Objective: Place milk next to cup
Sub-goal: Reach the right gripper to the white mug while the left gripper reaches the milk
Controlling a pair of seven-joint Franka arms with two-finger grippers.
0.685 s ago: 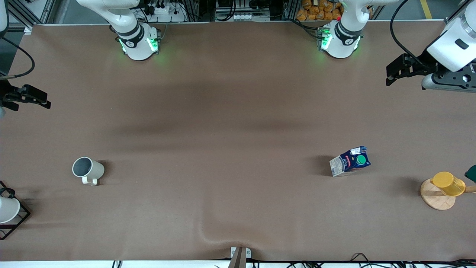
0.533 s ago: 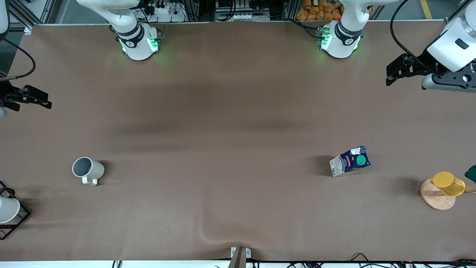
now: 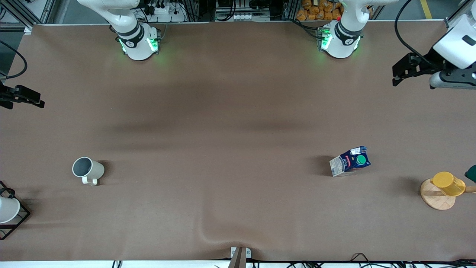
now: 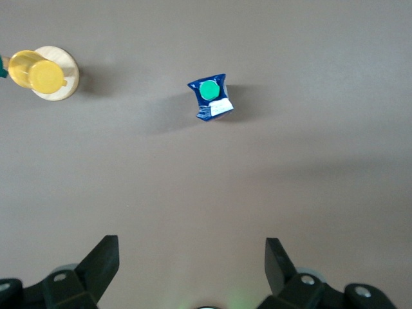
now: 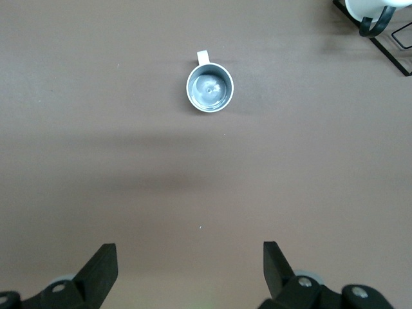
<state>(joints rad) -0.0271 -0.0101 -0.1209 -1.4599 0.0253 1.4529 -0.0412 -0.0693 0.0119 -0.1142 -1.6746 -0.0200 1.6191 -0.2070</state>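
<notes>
The milk (image 3: 349, 161), a dark blue carton with a green cap, stands upright on the brown table toward the left arm's end; the left wrist view also shows the milk (image 4: 211, 98). The cup (image 3: 88, 170), cream-white with a dark grey inside, stands upright toward the right arm's end, and the right wrist view looks down into the cup (image 5: 210, 89). My left gripper (image 3: 396, 76) hangs open high over its end of the table, nothing between the fingers of the left gripper (image 4: 192, 257). My right gripper (image 3: 26, 99) hangs open over the other end, and the right gripper (image 5: 190, 261) holds nothing.
A yellow cup (image 3: 448, 183) hangs on a wooden mug stand with a round base near the milk, at the left arm's end. A white cup in a black wire frame (image 3: 15, 219) stands at the right arm's end, nearer the front camera than the cup.
Both grippers have drifted a little outward, each toward its own end of the table. The milk and the cup have not moved.
</notes>
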